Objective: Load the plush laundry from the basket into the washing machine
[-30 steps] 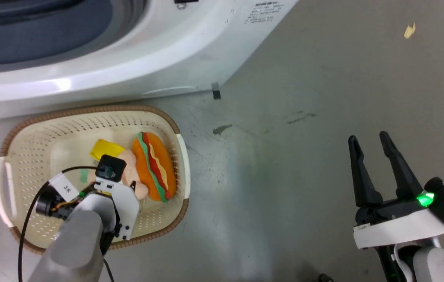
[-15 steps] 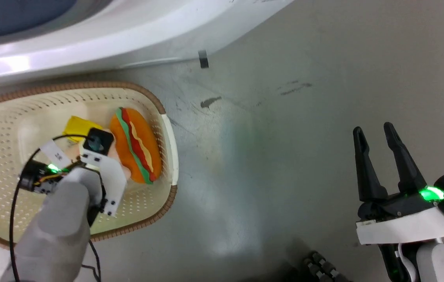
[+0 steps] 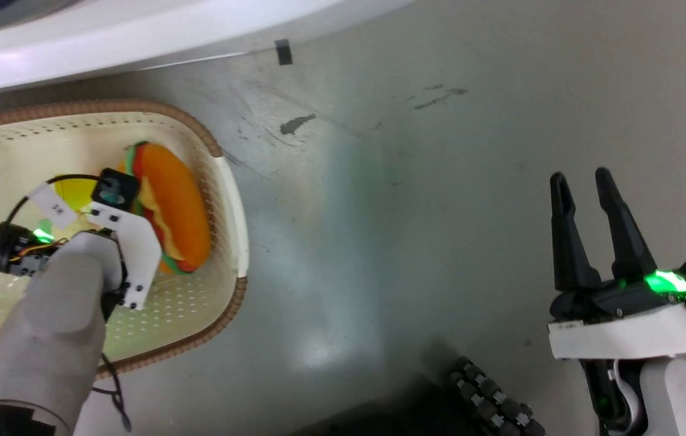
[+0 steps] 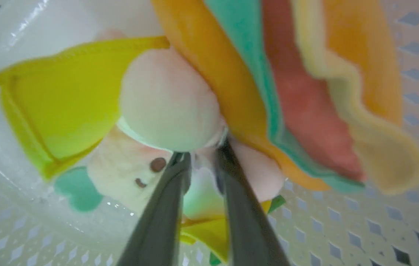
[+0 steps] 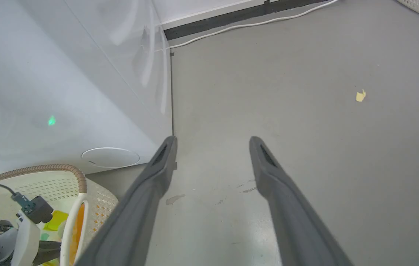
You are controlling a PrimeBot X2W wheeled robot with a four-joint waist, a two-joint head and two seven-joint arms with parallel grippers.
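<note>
The left hand (image 4: 202, 157) reaches down inside the basket (image 3: 185, 115), its two fingers drawn close and pinching a pale fold of the plush (image 3: 176, 200) just under the doll's round head; the orange bun leans against the basket's right wall, close under the white handle, with the yellow piece on its other side; perforated bottom shows bare around the bundle; the washer (image 3: 137, 30) runs along the top of the head view, its lower edge just behind the basket's brown rim, a narrow strip of floor (image 3: 409, 212) between them; the right hand (image 3: 580, 177) hangs with fingers spread and nothing between them, well apart from the basket; bare grey floor lies between the two, marked by dark scuffs, and a yellow scrap (image 5: 360, 96) lies farther out.
</note>
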